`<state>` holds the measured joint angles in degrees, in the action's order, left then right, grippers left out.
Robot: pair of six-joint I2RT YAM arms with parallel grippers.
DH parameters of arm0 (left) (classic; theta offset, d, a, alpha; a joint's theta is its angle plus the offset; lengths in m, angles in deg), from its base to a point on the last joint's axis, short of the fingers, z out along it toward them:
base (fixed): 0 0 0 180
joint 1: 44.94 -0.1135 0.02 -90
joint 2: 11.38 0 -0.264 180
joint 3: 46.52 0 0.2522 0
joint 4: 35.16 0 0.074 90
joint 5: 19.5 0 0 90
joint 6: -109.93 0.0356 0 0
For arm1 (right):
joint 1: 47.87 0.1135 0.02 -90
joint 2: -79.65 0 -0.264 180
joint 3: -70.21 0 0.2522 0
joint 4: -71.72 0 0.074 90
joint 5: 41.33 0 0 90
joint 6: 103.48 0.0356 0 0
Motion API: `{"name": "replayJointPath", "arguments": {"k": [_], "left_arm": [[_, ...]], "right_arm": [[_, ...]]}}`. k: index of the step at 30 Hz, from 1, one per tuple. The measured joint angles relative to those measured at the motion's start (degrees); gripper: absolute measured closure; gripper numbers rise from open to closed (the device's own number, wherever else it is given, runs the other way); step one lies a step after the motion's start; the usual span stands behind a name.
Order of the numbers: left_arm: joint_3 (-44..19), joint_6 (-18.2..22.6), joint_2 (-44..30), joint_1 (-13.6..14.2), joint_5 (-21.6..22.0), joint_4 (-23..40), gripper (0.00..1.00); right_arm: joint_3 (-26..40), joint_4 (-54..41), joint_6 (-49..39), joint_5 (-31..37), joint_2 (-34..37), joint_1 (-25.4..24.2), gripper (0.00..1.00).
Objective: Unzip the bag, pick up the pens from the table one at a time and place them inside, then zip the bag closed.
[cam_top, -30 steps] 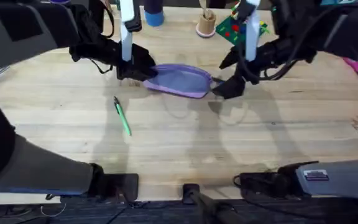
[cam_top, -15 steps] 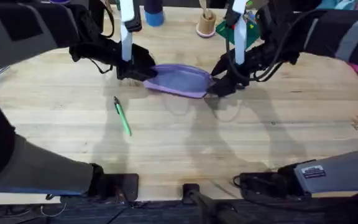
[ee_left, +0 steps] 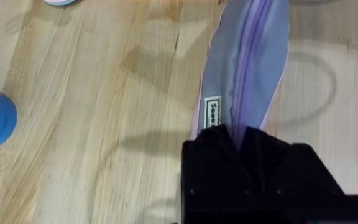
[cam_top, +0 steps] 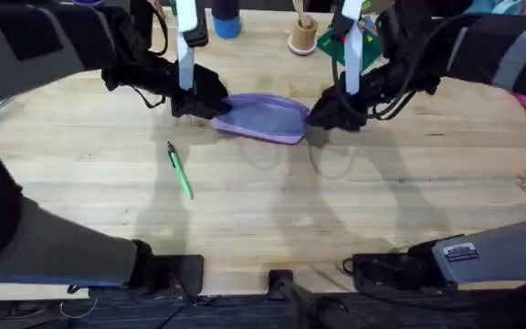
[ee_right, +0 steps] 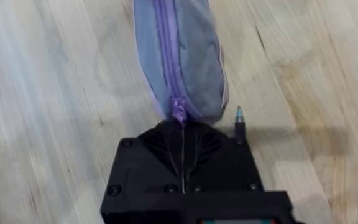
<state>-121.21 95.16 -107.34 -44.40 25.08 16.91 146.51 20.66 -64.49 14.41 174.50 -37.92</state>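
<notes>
Lavender pencil pouch point(cam_top: 265, 118) lying across the far middle of the pale plank table point(cam_top: 272, 210), grey-blue panel up, long axis running nine to three o'clock, zipper shut along its length in both wrist views. Same spot as half a second ago.

Left gripper point(cam_top: 210, 107) at the pouch's nine o'clock end, black fingers pinched together on the fabric there; in the left wrist view point(ee_left: 238, 144) the purple zipper line runs straight into the seam between the two fingers, a small white label on the pouch just beside them. No change from the earlier frames.

Right gripper point(cam_top: 321, 115) at the pouch's three o'clock end. One second ago well off the end, toward four o'clock; half a second ago touching it; now a little farther round toward three o'clock and pressed against the end. In the right wrist view point(ee_right: 183, 132) fingers closed flat together, the purple zipper pull point(ee_right: 178, 114) sitting right at their tips; actual grip on the pull not clear.

Dark pen point(ee_right: 239, 122) beside the pouch's end, tip just past the right gripper's body.

Green pen point(cam_top: 180, 170) alone on the table toward seven o'clock from the pouch, well apart, pointing roughly eleven to five. Unmoved.
</notes>
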Motion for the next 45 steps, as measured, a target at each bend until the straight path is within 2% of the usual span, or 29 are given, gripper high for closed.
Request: {"name": "replayJointPath", "arguments": {"k": [14, 27, 41, 45], "left_arm": [[0.0, -0.01, 0.0, 0.0, 0.01, -0.01, 0.958], [0.0, -0.01, 0.0, -0.04, -0.04, 0.04, 0.958], [0.0, -0.01, 0.0, -0.04, -0.04, 0.04, 0.958], [0.0, -0.01, 0.0, -0.04, -0.04, 0.04, 0.958]], "right_arm": [[0.41, -0.4, 1.49, 0.23, -0.7, 0.0, 0.972], [3.94, -1.29, 1.75, -0.07, -8.85, 0.0, 0.971], [4.09, -1.36, 1.75, -0.28, -9.07, 0.0, 0.971], [4.09, -1.08, 1.77, -3.34, -9.07, 0.0, 0.971]]}}
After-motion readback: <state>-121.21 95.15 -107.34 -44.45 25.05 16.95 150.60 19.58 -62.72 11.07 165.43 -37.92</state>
